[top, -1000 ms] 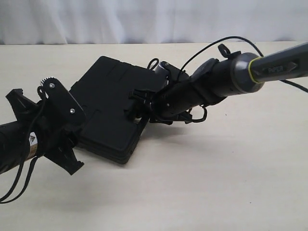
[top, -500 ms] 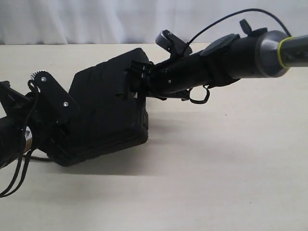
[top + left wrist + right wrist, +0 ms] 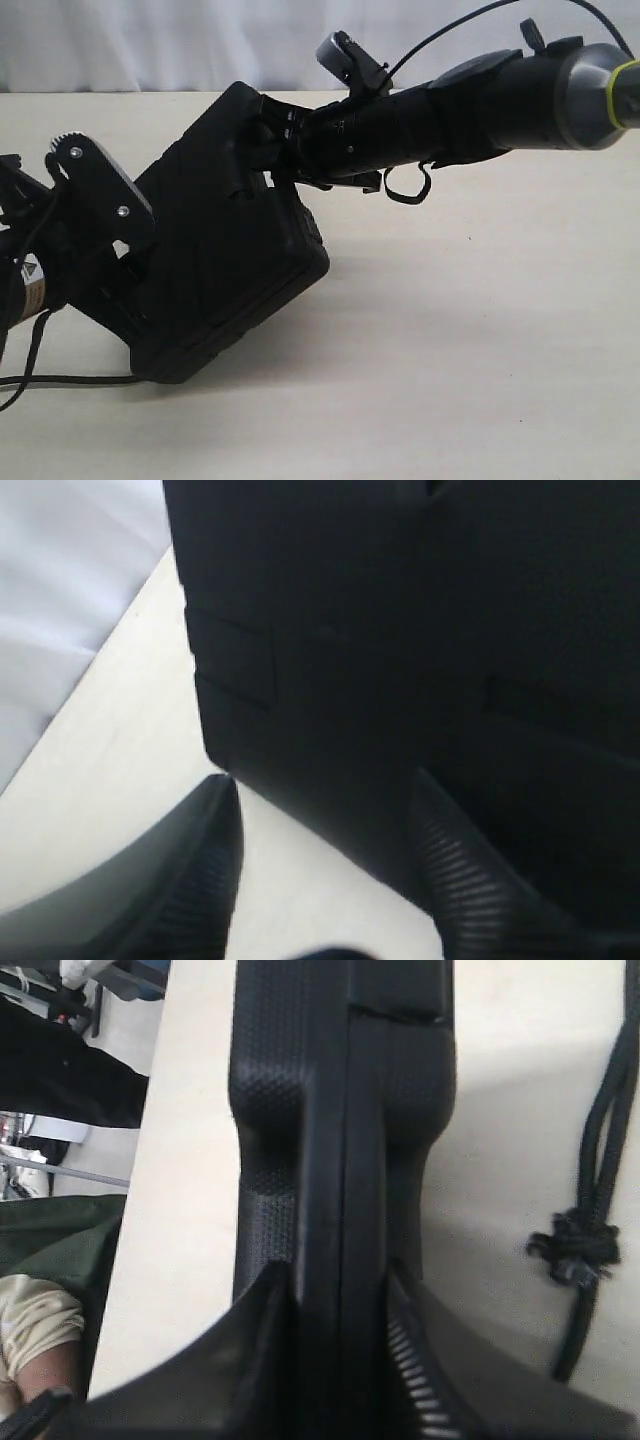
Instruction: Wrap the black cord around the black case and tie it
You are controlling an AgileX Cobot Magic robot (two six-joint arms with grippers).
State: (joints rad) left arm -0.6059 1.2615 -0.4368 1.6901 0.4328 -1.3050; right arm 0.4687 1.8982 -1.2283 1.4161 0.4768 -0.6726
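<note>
Left claw: jaws apart, a corner of the case between them, a strip of counter showing past one finger; no clamp. The case lay nearly flat a second ago and is now tipped up steeply, low edge by the left claw, high edge in the right claw. Right claw: jaws pressed on both faces of that edge, clamped. Probably lifting to let cord pass beneath. Lid shut, seam tight; contents unseen. Cord: knotted stretch on the counter beside the right claw, another at left running up to the case's low edge; no wrap begun.
</note>
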